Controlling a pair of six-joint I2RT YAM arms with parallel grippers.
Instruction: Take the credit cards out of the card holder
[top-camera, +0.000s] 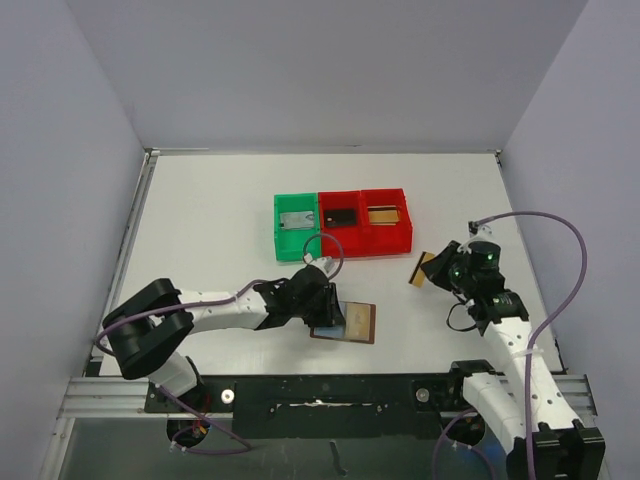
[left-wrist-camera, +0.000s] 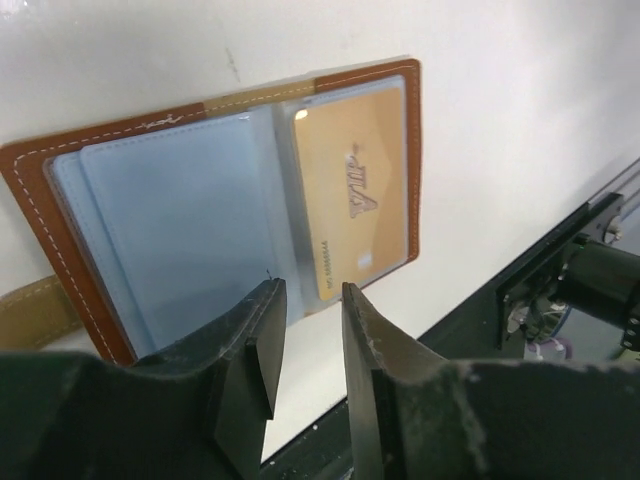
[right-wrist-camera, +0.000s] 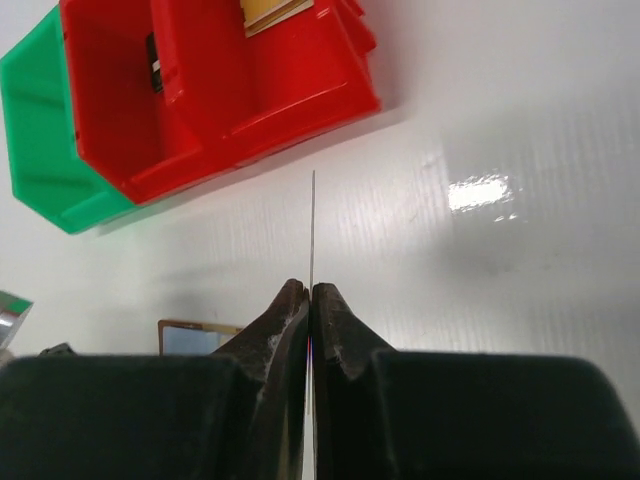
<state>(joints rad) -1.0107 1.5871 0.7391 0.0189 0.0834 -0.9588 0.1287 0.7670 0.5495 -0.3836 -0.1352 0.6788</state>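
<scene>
Left pincer: jaws spread a little, with nothing between them. The tips hang over the lower edge of the card holder, close to its centre fold. In the left wrist view the holder lies open and flat, with pale blue pockets inside a brown stitched border. The left pocket shows no card. The right pocket holds a gold VIP card, its long edges running parallel to the holder's right border.

In the top view the holder sits at lower centre of the counter, with its lower edge near the counter's front edge. A strip of white surface separates the two.

Right pincer: jaws pressed together, pinching a gold card. The right wrist view shows this card edge-on, as a thin line rising from the tips. In the top view the card is at centre right, off the counter surface and well apart from the holder. It is just below and to the right of the right red bin.

Three bins stand edge to edge at upper centre: the green bin, the middle red bin and the right red bin. Each holds a small flat item. White counter shows to the left of the bins, between the bins and the holder, and between the two pincers.
</scene>
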